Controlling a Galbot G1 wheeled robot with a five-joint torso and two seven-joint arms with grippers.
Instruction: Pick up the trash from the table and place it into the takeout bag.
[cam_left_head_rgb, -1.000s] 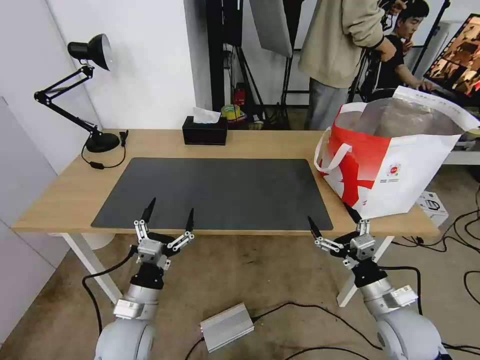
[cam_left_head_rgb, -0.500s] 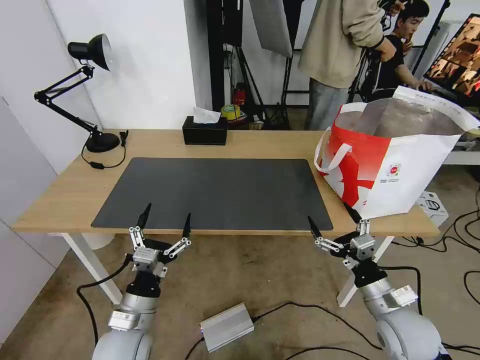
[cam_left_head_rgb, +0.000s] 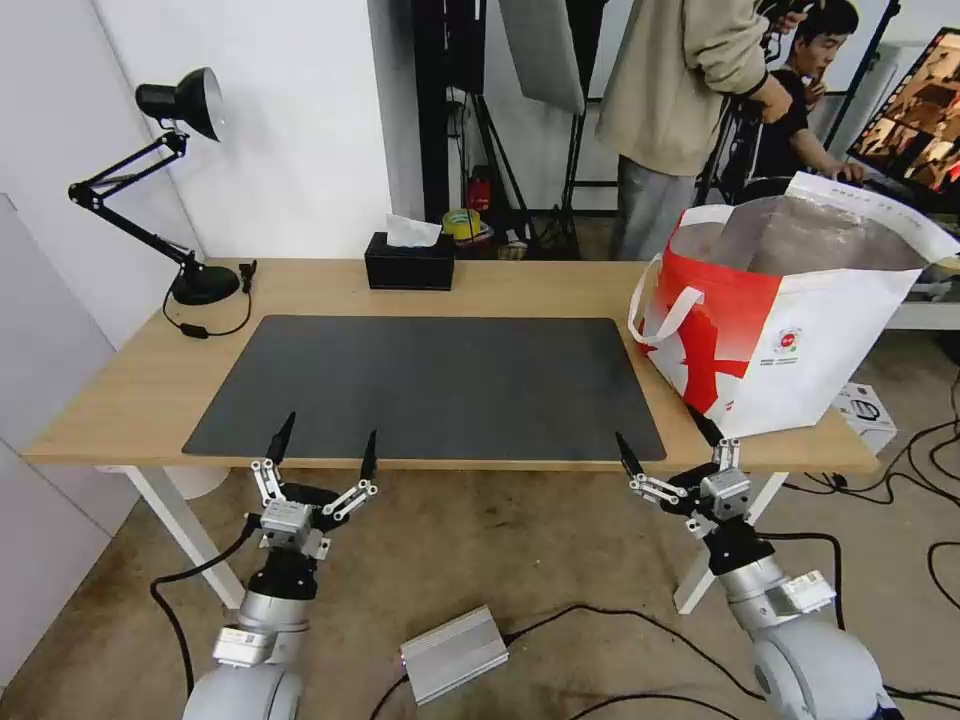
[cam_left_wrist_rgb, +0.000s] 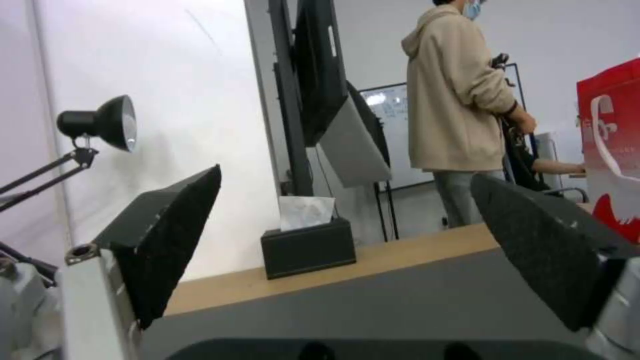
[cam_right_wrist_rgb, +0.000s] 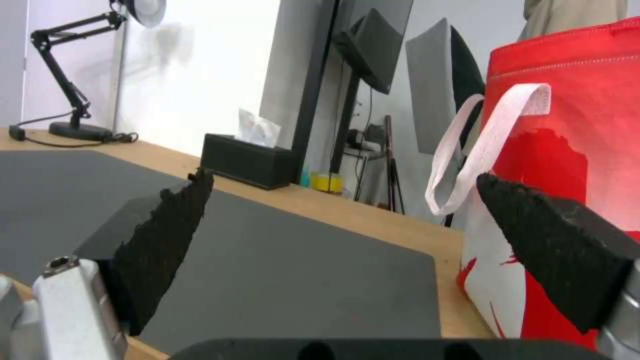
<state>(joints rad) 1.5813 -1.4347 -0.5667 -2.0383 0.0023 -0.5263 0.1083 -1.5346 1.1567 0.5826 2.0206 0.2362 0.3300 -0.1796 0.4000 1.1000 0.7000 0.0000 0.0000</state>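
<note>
The table (cam_left_head_rgb: 120, 395) runs its long axis across mid-frame, its dark mat (cam_left_head_rgb: 430, 385) bare and roomy. At right the takeout bag (cam_left_head_rgb: 800, 330) stands upright at the table's right end, mouth open upward, overhanging the edge. Lower frame, just below the near edge, left gripper (cam_left_head_rgb: 322, 447) and right gripper (cam_left_head_rgb: 665, 440) hang spread wide, holding nothing.
</note>
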